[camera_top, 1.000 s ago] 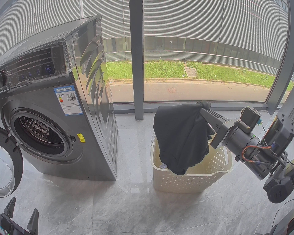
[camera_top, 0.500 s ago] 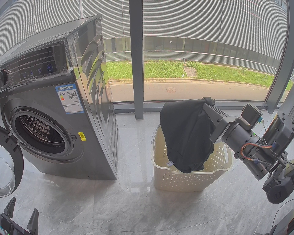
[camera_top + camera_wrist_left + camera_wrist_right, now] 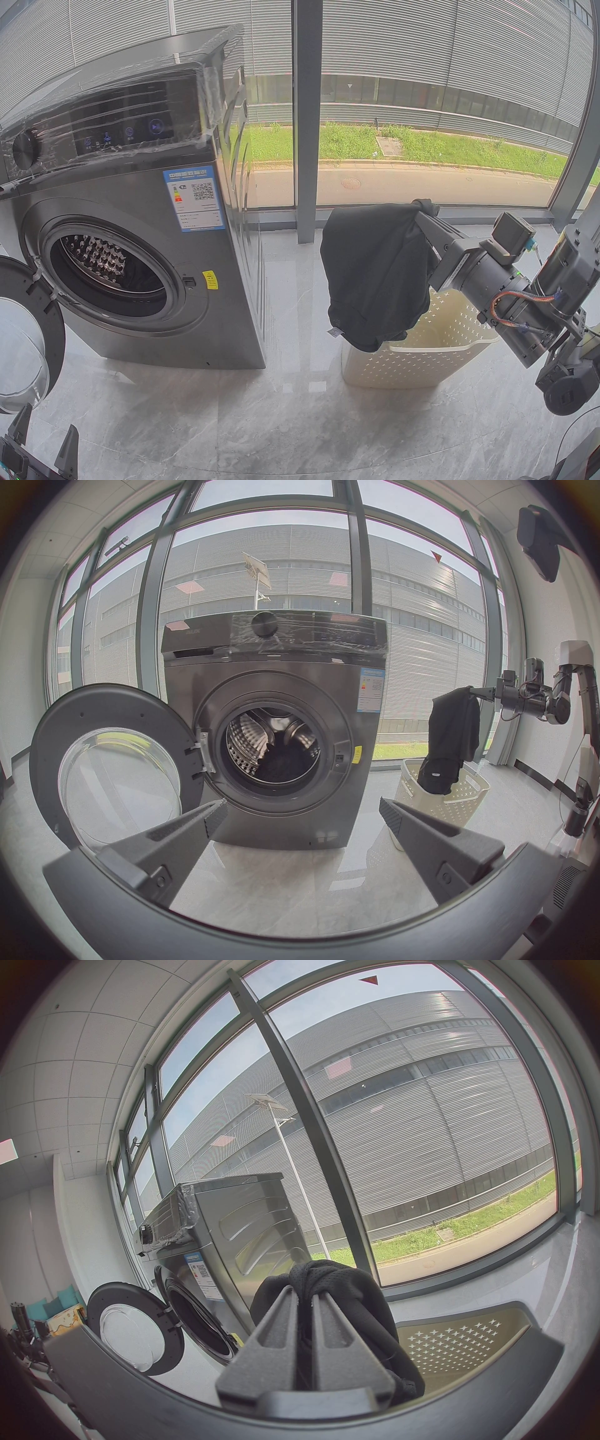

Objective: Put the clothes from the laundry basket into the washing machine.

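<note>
The black piece of clothing [image 3: 375, 275] is hanging in the air over the left side of the laundry basket [image 3: 437, 365], and its bottom end is dangling just by the basket's rim. The right end effector [image 3: 427, 211] is pinching it at the very top, with both fingers pressed together on a bunched fold of cloth. The cloth is looking soft, floppy and light, so it is drooping in long folds and will likely swing when carried. It will not break, but a loose end could catch on the rim of the basket or of the round hole. A thick bunch near the top seems the best place to hold, since a thin pinch might slip. The washing machine [image 3: 156, 187] is standing on the floor [image 3: 300, 425] to the left, apart from the basket, with its round door [image 3: 28, 325] swung open. The left end effector [image 3: 301, 806] is sitting low and near, fingers spread apart, holding nothing.
</note>
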Robot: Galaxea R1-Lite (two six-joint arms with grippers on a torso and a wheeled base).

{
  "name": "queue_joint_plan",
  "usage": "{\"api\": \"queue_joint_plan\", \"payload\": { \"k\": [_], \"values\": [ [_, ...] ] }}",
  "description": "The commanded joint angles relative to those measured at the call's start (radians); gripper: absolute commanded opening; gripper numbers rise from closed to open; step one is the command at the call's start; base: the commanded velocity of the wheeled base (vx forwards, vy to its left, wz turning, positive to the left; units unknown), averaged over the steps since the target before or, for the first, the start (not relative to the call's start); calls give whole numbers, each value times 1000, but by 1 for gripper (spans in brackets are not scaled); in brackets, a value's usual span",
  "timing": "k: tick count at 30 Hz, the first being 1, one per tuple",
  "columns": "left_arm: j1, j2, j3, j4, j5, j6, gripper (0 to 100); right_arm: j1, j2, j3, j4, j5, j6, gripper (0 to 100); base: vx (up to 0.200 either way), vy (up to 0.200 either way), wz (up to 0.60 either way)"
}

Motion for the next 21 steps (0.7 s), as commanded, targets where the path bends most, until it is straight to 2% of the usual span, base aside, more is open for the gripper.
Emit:
{"api": "queue_joint_plan", "payload": {
  "k": [1,21],
  "values": [
    [-2,-16,16,0,1,0,100,-1,4,-3,-1,0,1,0,0,200,0],
    [0,-16,16,0,1,0,100,-4,10,-6,-6,3,5,0,0,200,0]
  ]
}}
